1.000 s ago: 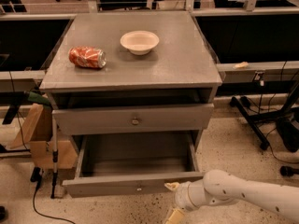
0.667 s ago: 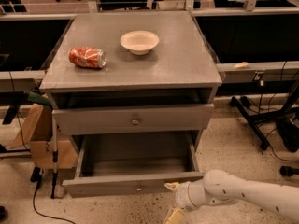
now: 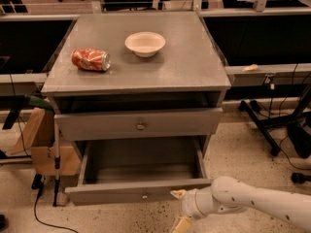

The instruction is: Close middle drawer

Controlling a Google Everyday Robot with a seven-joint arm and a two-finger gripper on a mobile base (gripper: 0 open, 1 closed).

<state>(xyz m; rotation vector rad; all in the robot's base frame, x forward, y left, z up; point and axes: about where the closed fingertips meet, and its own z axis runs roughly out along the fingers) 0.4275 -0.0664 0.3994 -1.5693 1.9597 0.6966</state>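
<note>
Pincer (image 3: 179, 209) at front of middle drawer (image 3: 121, 196)

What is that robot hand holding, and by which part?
Nothing. The hand hangs open by the pulled-out middle drawer's front panel, right of its knob.

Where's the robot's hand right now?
The hand is low in the camera view, right of centre. It sits just in front of the right end of the pulled-out middle drawer, with its fingers apart.
</note>
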